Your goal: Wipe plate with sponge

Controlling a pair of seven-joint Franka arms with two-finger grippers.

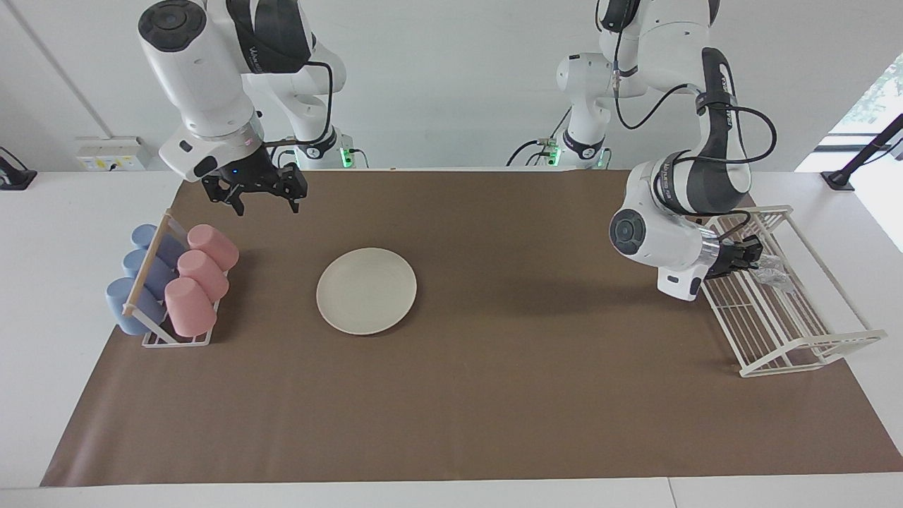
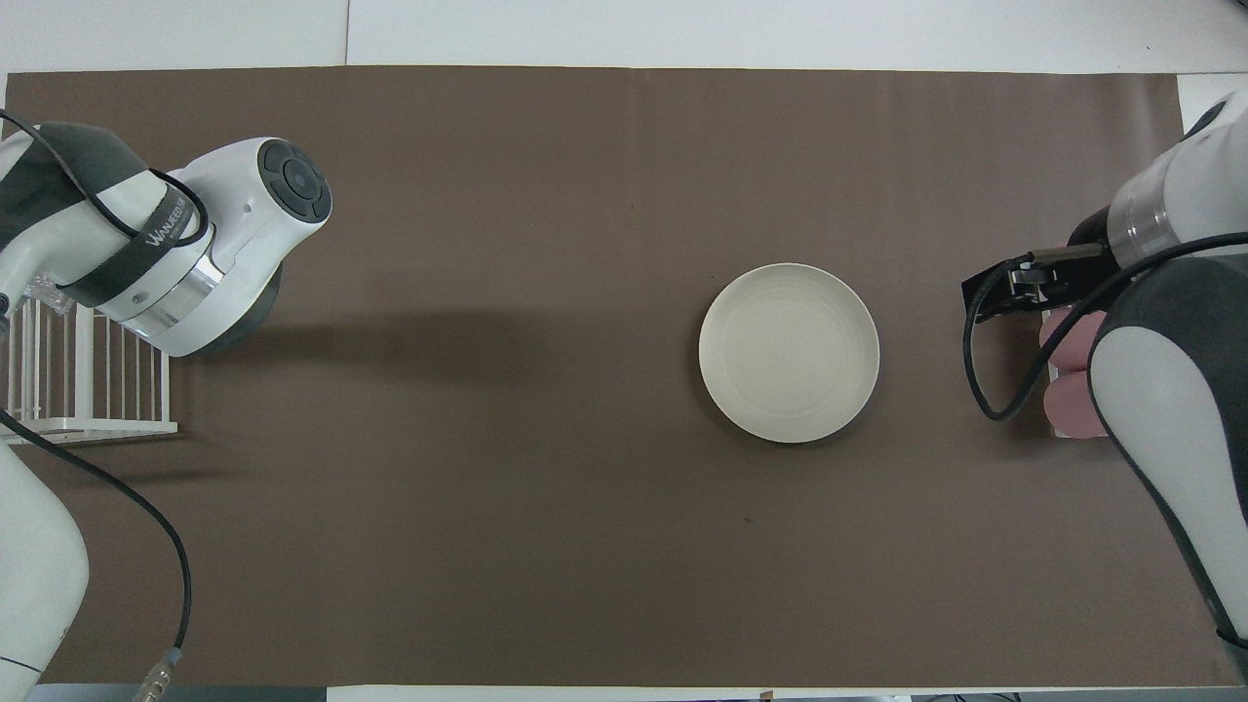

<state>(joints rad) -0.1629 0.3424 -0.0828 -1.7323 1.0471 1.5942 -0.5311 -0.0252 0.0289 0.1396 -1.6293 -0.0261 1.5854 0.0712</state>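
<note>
We see bright, even light; soft shadows lie on the matte brown paper table cover (image 1: 494,395) under both arms, everything is sharp, and a window glares beside the left arm.

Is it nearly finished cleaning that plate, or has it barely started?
Barely started. The plate lies alone on the brown mat, nothing touching it. The left gripper is reaching into the white wire rack, right at the sponge; a firm hold isn't clear. The right gripper waits, open, above the mat. Carrying and wiping remain.
</note>
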